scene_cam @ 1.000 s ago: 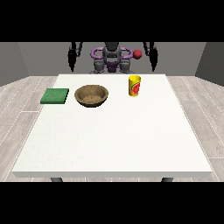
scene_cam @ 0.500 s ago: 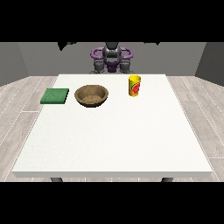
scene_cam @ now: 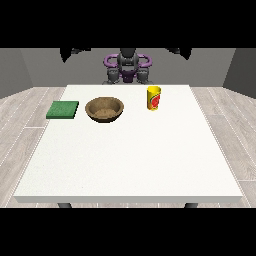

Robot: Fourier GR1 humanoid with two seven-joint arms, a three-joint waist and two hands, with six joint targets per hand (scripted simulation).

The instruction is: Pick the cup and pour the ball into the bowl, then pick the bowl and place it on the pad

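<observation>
The cup (scene_cam: 154,98) is left standing on the worktop (scene_cam: 130,155) beside the bowl (scene_cam: 104,109) and pad (scene_cam: 63,109) (nothing grasped yet), while each raised robot hand (scene_cam: 182,52)'s fingers cannot be made out.

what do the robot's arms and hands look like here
Little shows: both arms are raised to the picture's upper edge, so only dark, black shapes appear, the hand at the view's left and the hand at the view's right. No cables or markings can be made out.

A round brown wooden bowl (scene_cam: 104,109) is showing grain beside a glossy yellow plastic-looking cup (scene_cam: 154,98), on a matt white table (scene_cam: 130,155).
</observation>
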